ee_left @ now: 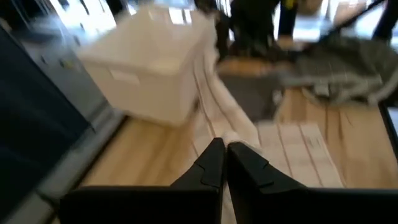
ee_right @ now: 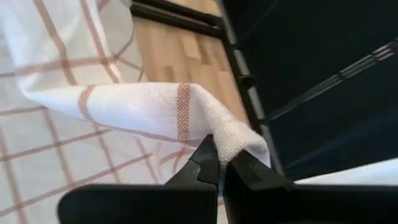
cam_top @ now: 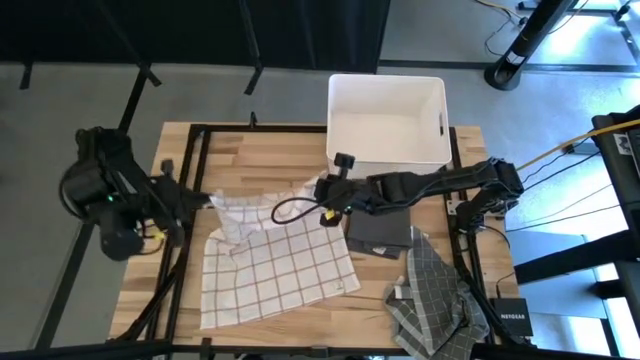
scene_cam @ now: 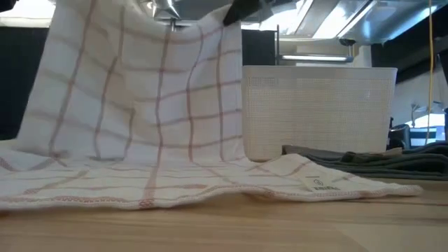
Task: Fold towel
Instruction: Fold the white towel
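Pinching adjacent corners, left tool point(ee_left: 221, 149) and right tool point(ee_right: 221, 163) lift the towel point(cam_top: 275, 265).

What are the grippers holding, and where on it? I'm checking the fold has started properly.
Both hold the checked towel: the left gripper and the right gripper are each shut on a corner, lifting that edge off the table.

left hand point(ee_left: 224, 149) pinched closed, right hand point(ee_right: 221, 160) likewise — both raised
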Available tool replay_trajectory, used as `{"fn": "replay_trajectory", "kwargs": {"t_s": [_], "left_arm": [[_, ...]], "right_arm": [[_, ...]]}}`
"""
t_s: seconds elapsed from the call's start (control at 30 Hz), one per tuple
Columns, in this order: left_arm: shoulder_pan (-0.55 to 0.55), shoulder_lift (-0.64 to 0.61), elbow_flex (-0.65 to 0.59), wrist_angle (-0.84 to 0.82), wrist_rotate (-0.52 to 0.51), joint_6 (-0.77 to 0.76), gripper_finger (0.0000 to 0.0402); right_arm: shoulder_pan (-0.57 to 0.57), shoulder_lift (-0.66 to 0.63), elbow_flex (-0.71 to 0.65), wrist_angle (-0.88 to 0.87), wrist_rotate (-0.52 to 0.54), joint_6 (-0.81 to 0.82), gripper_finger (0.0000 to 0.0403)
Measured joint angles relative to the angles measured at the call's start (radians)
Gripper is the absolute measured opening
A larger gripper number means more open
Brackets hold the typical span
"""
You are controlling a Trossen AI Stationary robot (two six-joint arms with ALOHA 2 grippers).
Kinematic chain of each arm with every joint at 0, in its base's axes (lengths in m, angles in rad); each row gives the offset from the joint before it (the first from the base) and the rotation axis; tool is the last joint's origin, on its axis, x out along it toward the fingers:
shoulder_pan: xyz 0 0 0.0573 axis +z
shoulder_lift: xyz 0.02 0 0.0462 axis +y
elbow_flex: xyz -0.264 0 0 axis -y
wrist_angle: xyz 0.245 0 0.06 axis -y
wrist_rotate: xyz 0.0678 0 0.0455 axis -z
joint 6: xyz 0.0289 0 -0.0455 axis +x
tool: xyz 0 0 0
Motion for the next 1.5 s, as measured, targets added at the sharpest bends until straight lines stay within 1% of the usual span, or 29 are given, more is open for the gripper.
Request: {"fn": "replay_trajectory", "kwargs": {"t_s": [0.1, 0.27, 0.37, 0.47, 0.6, 0.87, 0.97, 1.07, 1.17, 1.27, 1.33, 1.4, 1.5], "left_arm": [[0.0, 0.001, -0.078, 0.0, 0.103, -0.098, 0.0005], [0.0, 0.001, -0.2, -0.001, 0.252, -0.251, 0.0005], [0.0, 0.001, -0.27, 0.005, 0.305, -0.341, 0.0005], [0.0, 0.001, -0.347, 0.031, 0.355, -0.41, 0.0005], [0.0, 0.001, -0.441, 0.121, 0.423, -0.429, 0.0005], [0.018, 0.001, -0.594, 0.293, 0.437, -0.416, 0.0005], [0.045, 0.001, -0.65, 0.366, 0.437, -0.415, 0.0005], [0.079, 0.001, -0.691, 0.404, 0.437, -0.389, 0.0006], [0.116, 0.001, -0.718, 0.417, 0.437, -0.377, 0.0017], [0.156, 0.0, -0.724, 0.402, 0.439, -0.365, 0.0044], [0.185, -0.004, -0.725, 0.38, 0.463, -0.349, 0.0068], [0.222, -0.015, -0.715, 0.345, 0.521, -0.32, 0.0093], [0.265, -0.04, -0.669, 0.274, 0.606, -0.303, 0.0124]], "right_arm": [[0.0, 0.0, -0.045, 0.042, -0.043, 0.03, 0.0005], [0.0, 0.0, -0.103, 0.042, -0.116, 0.097, 0.0005], [0.0, 0.0, -0.134, 0.042, -0.144, 0.128, 0.0005], [0.0, -0.001, -0.178, 0.084, -0.201, 0.155, 0.0005], [0.0, -0.001, -0.251, 0.193, -0.223, 0.158, 0.0005], [0.0, 0.008, -0.375, 0.508, -0.222, 0.155, 0.0005], [0.0, 0.04, -0.392, 0.557, -0.223, 0.168, 0.0005], [0.0, 0.081, -0.392, 0.563, -0.222, 0.19, 0.0008], [0.0, 0.125, -0.391, 0.561, -0.186, 0.208, 0.0031], [-0.002, 0.147, -0.386, 0.551, -0.17, 0.204, 0.0076], [-0.002, 0.147, -0.367, 0.525, -0.163, 0.19, 0.0111], [0.0, 0.137, -0.328, 0.43, -0.156, 0.152, 0.0144], [0.006, 0.117, -0.23, 0.213, -0.157, 0.137, 0.0183]]}}
